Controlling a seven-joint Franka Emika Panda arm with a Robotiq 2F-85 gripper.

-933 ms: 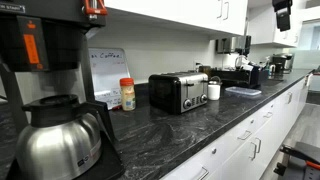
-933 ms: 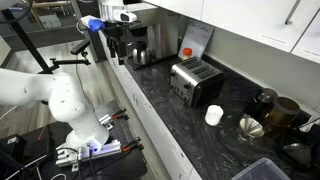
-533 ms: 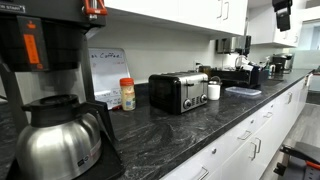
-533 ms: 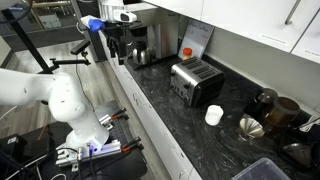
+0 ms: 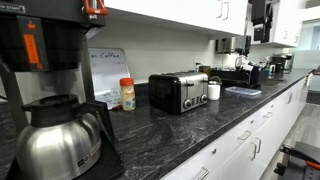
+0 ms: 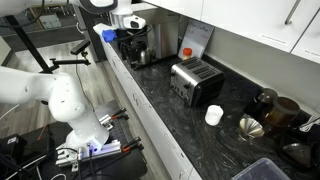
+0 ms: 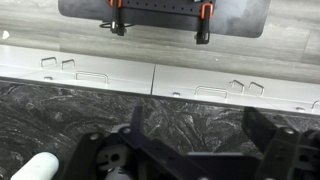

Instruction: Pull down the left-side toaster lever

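The toaster [image 5: 178,93] is a boxy chrome one with a black top, standing mid-counter against the wall; it also shows in an exterior view [image 6: 196,81], its chrome end panel facing the counter's edge. My gripper [image 5: 261,16] hangs high in the air, far from the toaster, and appears at the top of an exterior view [image 6: 128,22] near the coffee maker end. In the wrist view the gripper [image 7: 200,138] is open and empty, with dark marbled counter [image 7: 190,105] between its fingers. The toaster is partly in the wrist view, behind the fingers.
A black coffee maker with a steel carafe [image 5: 52,128] [image 6: 140,45] stands at one end of the counter. A white mug [image 5: 213,91] [image 6: 213,115] and an orange-lidded jar [image 5: 127,94] flank the toaster. Kettles and jugs [image 6: 272,108] crowd the far end. White drawers [image 7: 200,85] line the counter front.
My gripper has shifted toward the wall, leftward in one exterior view and rightward in the other. The toaster and other items have not moved.
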